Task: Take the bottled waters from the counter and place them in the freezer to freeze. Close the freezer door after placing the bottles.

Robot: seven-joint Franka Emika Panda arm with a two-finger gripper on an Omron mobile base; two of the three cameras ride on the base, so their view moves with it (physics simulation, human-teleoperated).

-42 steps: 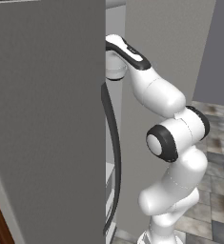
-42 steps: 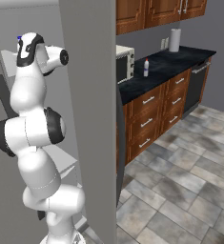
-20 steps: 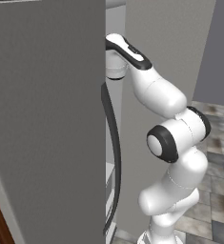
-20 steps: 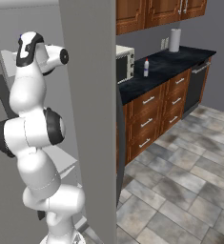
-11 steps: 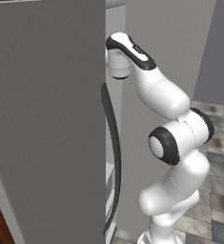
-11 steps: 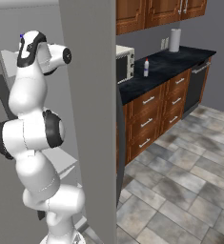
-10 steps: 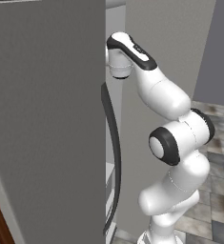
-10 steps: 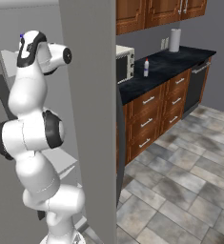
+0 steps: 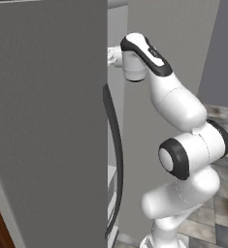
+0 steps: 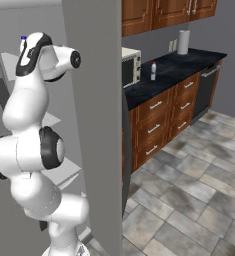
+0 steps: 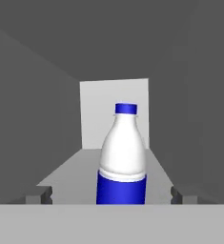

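The white arm (image 9: 176, 101) reaches up and forward into the freezer (image 10: 96, 100), its hand passing behind the edge of the open freezer door (image 9: 47, 116), whose long dark handle (image 9: 116, 160) curves down the near edge in the left base view. In the hand view the white bottle (image 11: 123, 159) with a blue label and blue cap stands upright on a pale grey freezer shelf (image 11: 70, 176), grey walls closing in on both sides and a lighter panel at the far back. The bottle is close before the camera and roughly centred. The fingers are not clearly seen (two small dark shapes at the lower left and right of the hand view may be their tips), so I cannot tell whether they are wide, narrow, or gripping the bottle.

In the right base view a small blue cap (image 10: 23, 38) peeks just above the arm's wrist inside the freezer. Farther right, the other bottle (image 10: 153, 71), with a red cap, stands upright on the black bench (image 10: 179, 67), just right of the cream toaster oven (image 10: 131, 66). A white paper-towel roll (image 10: 183, 42) stands at the far end of the bench.
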